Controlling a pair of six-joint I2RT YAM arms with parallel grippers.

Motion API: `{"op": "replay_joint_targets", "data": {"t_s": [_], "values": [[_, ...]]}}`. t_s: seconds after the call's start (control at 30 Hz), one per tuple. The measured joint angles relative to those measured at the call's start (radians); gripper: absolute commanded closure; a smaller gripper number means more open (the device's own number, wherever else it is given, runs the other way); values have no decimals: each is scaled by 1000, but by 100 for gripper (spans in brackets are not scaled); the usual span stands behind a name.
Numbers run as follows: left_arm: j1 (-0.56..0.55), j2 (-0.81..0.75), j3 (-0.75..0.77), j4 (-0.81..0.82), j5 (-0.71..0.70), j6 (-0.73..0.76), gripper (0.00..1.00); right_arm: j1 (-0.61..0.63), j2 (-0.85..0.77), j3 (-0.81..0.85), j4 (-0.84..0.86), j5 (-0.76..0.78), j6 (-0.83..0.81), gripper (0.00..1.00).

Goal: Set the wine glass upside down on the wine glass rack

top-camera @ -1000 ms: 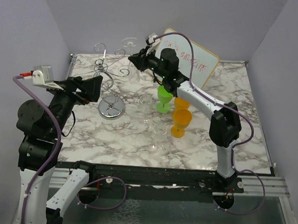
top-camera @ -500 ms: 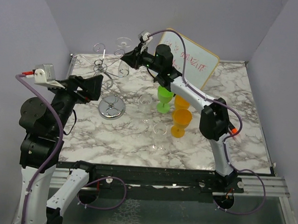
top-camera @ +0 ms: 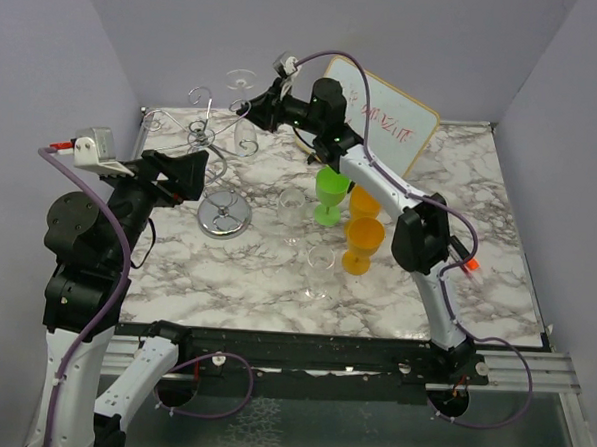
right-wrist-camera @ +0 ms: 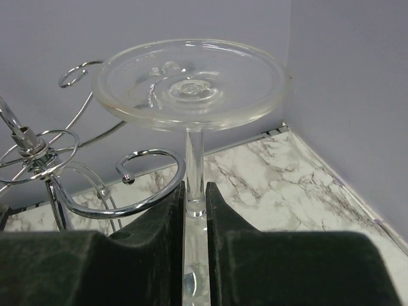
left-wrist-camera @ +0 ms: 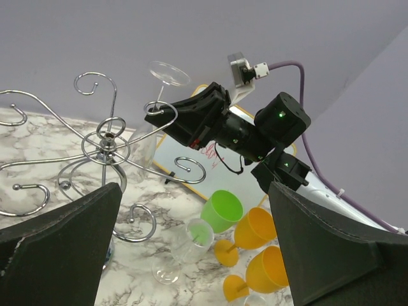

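Clear wine glass (right-wrist-camera: 191, 83), foot up, in right end effector (right-wrist-camera: 195, 194), beside rack (left-wrist-camera: 106, 144)

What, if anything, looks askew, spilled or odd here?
Nothing stands out. The wine glass is upside down only because the right gripper holds its stem beside the wine glass rack; the other glasses and cups stand upright, nothing spilled.

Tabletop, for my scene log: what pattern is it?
Tabletop: white marble with grey veins, clearest in the top external view.
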Motion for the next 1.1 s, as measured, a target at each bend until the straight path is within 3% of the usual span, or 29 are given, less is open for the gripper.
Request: {"op": "replay_joint_targets", "data": {"t_s": [0.53,0.8,1.1], "values": [[0,17,-12,11,-3,0,1,0,53,41,-56,-184,-22,99],[0,46,-14,19,-3,-1,1,3,-10,-128,40,-245,-35,99],[0,52,-14,21,-2,-6,1,4,-154,-331,161,-193,-35,99]]}}
